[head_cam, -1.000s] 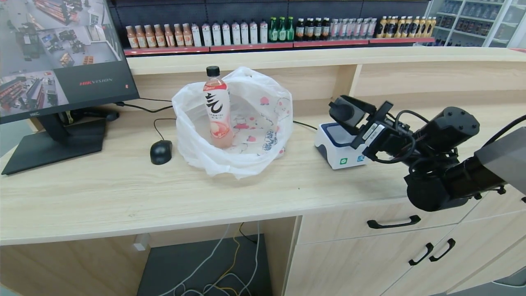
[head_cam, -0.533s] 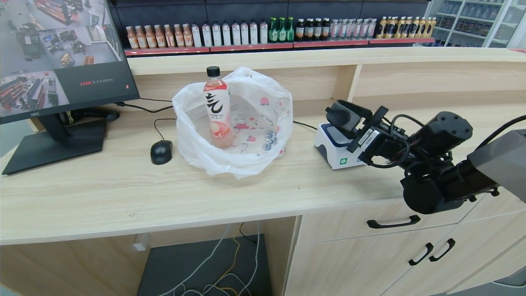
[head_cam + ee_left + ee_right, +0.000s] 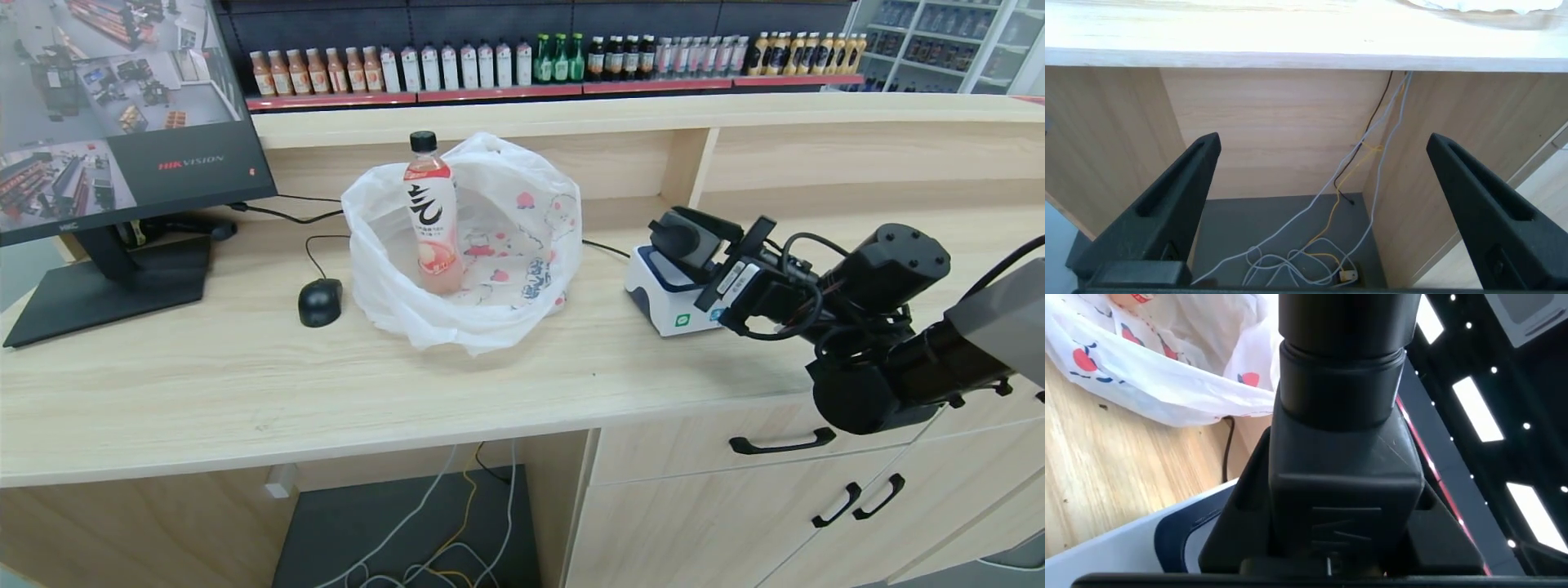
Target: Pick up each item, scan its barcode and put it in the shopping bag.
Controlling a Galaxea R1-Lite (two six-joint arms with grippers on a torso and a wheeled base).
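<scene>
**A:** One item is in hand. The right gripper (image 3: pixel 712 249) is clamped on a black container (image 3: pixel 684 233) and holds it over the white-and-blue barcode scanner (image 3: pixel 663 300) on the counter (image 3: pixel 245 376). I can't tell exactly what the container is.

**B:** How would it handle?

**A:** The right wrist view shows a round neck above a squarer body, hard and smooth. I'd judge it rigid, probably light, and apt to twist in the grip. The flat-sided body looks like a better place to hold than the neck.

**B:** And the bag?

**A:** The white shopping bag (image 3: pixel 522 175) sits near the scanner with its mouth open. A pink drink bottle (image 3: pixel 433 220) stands upright inside. The bag is thin, floppy film, so the rim may fold in, and that bottle looks easy to topple. I'd lower the container into the free side, away from the bottle.

**B:** Left arm?

**A:** The left gripper (image 3: pixel 1323 151) is at about counter height by the front edge, facing the cables (image 3: pixel 1315 245). Its fingers are spread wide with nothing between them.
</scene>
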